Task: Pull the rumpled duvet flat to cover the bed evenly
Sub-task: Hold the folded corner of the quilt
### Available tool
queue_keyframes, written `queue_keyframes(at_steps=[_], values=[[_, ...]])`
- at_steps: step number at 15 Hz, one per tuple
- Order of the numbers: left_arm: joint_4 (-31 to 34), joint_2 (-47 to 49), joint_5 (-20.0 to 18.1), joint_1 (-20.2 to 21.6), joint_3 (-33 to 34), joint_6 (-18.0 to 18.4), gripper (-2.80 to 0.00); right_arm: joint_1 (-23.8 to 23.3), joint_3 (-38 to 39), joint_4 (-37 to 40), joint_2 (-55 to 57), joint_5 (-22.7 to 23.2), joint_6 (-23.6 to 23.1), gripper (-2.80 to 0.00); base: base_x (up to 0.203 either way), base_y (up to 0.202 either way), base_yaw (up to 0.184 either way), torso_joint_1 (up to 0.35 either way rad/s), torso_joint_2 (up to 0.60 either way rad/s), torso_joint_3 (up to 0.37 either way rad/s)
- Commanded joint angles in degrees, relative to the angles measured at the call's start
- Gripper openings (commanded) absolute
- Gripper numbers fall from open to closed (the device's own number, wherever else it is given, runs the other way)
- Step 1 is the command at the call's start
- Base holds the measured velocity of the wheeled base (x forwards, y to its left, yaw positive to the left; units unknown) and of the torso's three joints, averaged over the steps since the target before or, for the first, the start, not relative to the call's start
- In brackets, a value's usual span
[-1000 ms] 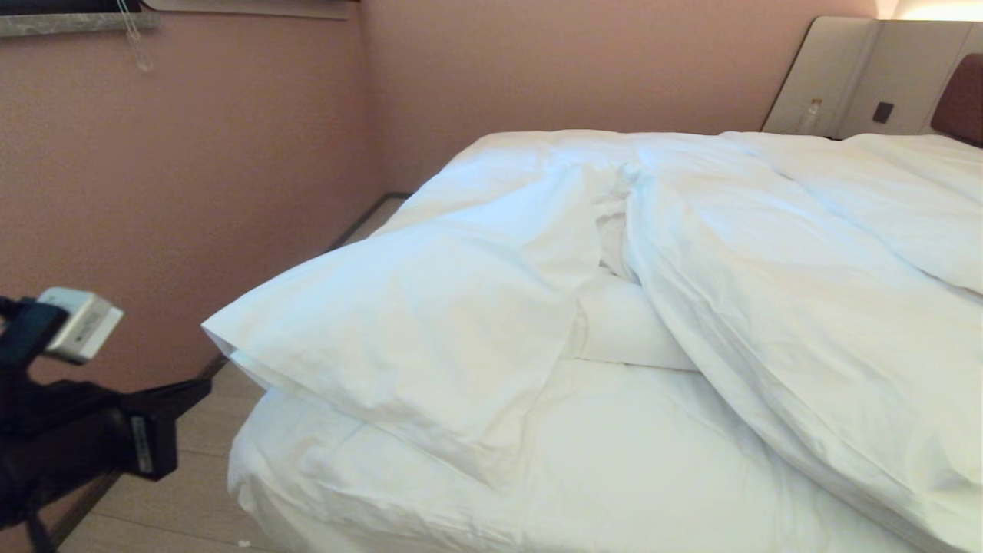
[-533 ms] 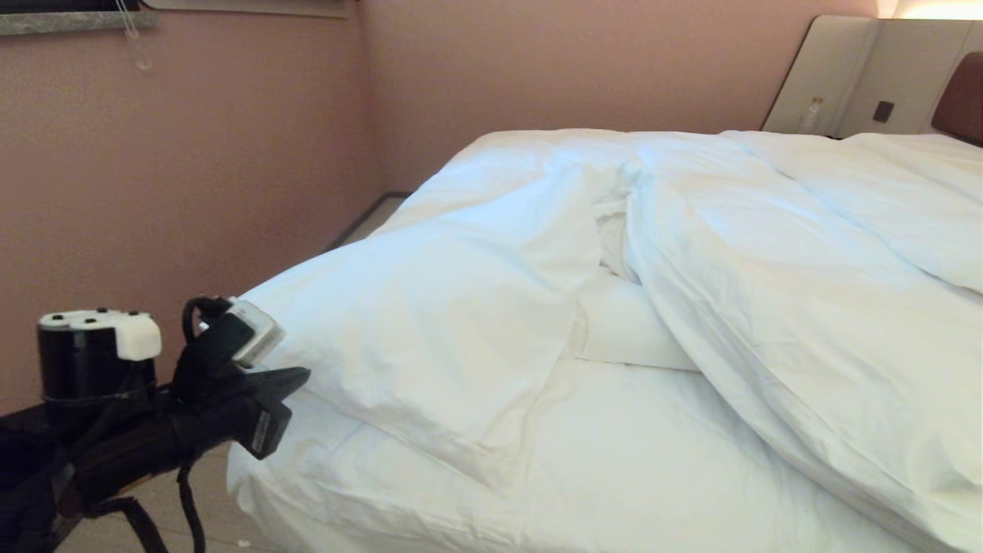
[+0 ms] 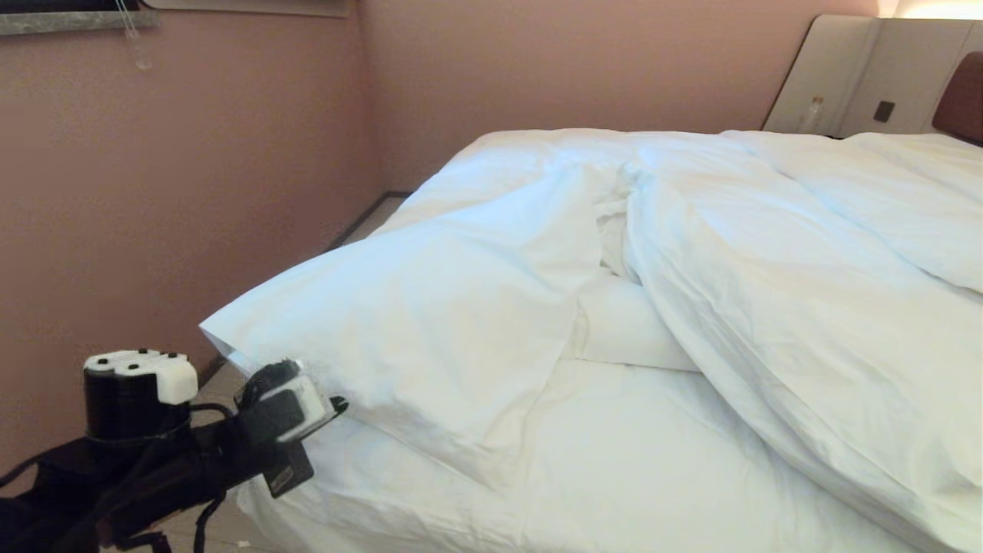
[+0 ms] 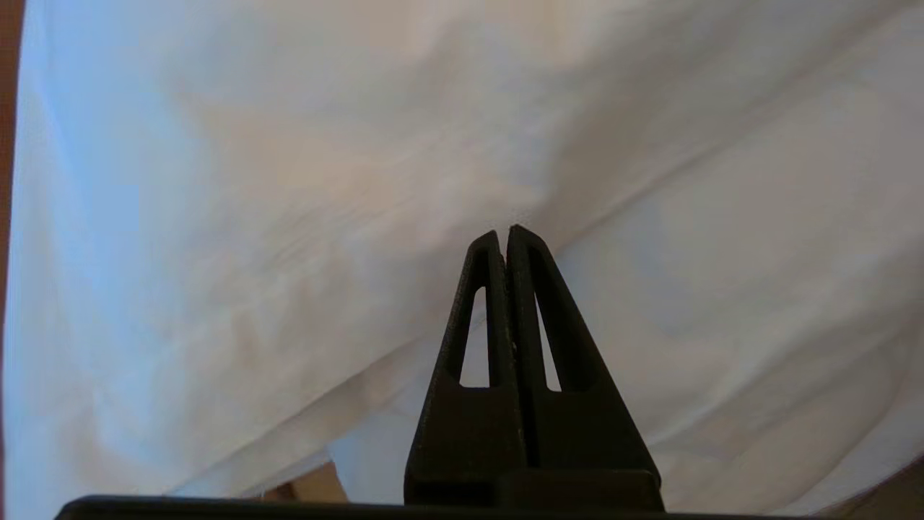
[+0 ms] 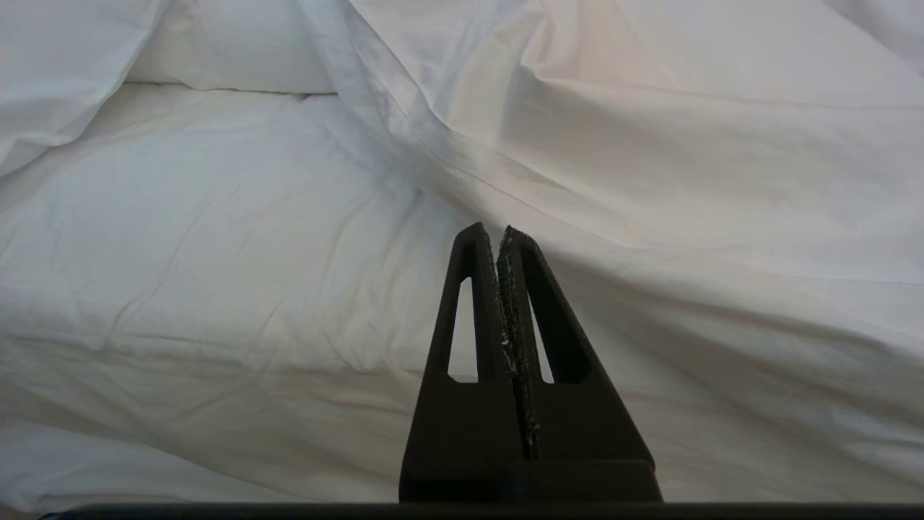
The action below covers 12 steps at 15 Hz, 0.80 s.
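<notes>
The duvet (image 3: 430, 307) lies rumpled on the bed (image 3: 614, 461), folded back in two thick heaps with bare sheet between them. Its near-left corner overhangs the mattress edge. My left gripper (image 3: 338, 402) is at the bed's near-left corner, just under that overhanging fold. In the left wrist view it (image 4: 504, 232) is shut and empty, its tips at the line where the duvet's underside (image 4: 289, 180) meets the sheet (image 4: 722, 289). My right gripper (image 5: 491, 230) is outside the head view; it is shut and empty, pointing at the sheet (image 5: 216, 217) below the duvet's edge (image 5: 686, 144).
A pink wall (image 3: 192, 192) runs close along the bed's left side, with a narrow strip of wooden floor (image 3: 207, 453) between. A white pillow (image 3: 626, 322) shows under the folded duvet. Beige panels (image 3: 845, 77) and the brown headboard (image 3: 960, 100) stand at the far right.
My left arm has swung in from the picture's left edge to the bed's near corner and dropped under the duvet's overhanging fold. The bedding has not moved.
</notes>
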Motion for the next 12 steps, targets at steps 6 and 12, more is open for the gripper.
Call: queue_keyframes(at_steps=[6,12], values=[[-0.4,-6.9,-0.2,-10.8,7.0,6.2,-2.8,0.0,0.0,0.0,0.0,0.1,0.0,-2.8,0.0,0.0,0.0,0.0,0.0,0.0],[-0.7,1.4,0.1,-11.6,8.5,12.5,-2.8,0.0,0.0,0.0,0.0,0.1,0.0,-2.8,0.0,0.0,0.0,0.0,0.0,0.0]])
